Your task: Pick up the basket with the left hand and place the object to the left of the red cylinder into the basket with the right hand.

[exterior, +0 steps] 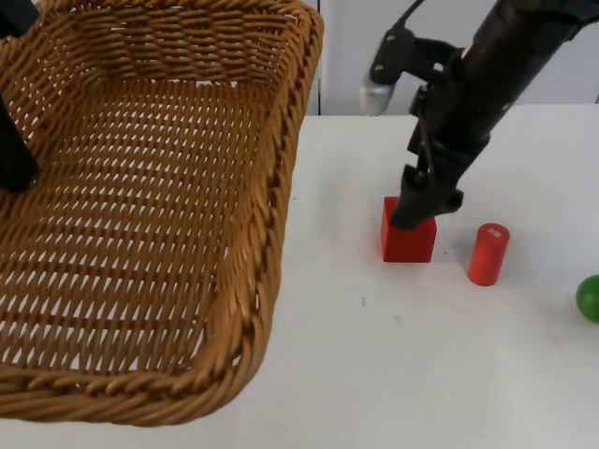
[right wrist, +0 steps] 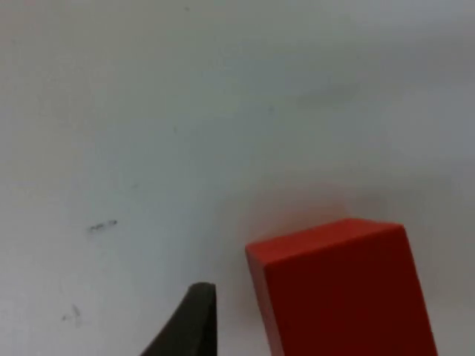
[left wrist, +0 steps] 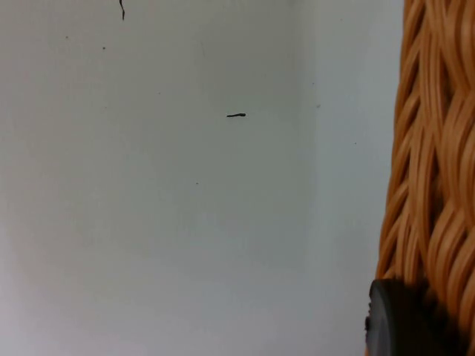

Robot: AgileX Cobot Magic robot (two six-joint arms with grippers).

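Observation:
The woven wicker basket (exterior: 159,187) hangs lifted above the table's left side, close under the top camera. My left gripper (exterior: 17,161) is shut on its left rim; the left wrist view shows that rim (left wrist: 434,170) next to a black fingertip (left wrist: 397,322). A red cube (exterior: 408,241) rests on the table just left of the upright red cylinder (exterior: 488,253). My right gripper (exterior: 413,211) is still a little above the cube's top and stands open. In the right wrist view one fingertip (right wrist: 189,326) sits a small gap away from the cube (right wrist: 341,289).
A green ball (exterior: 589,297) lies at the table's right edge, right of the cylinder. The white table (exterior: 402,374) is bare in front of the cube. The grey partition wall stands behind.

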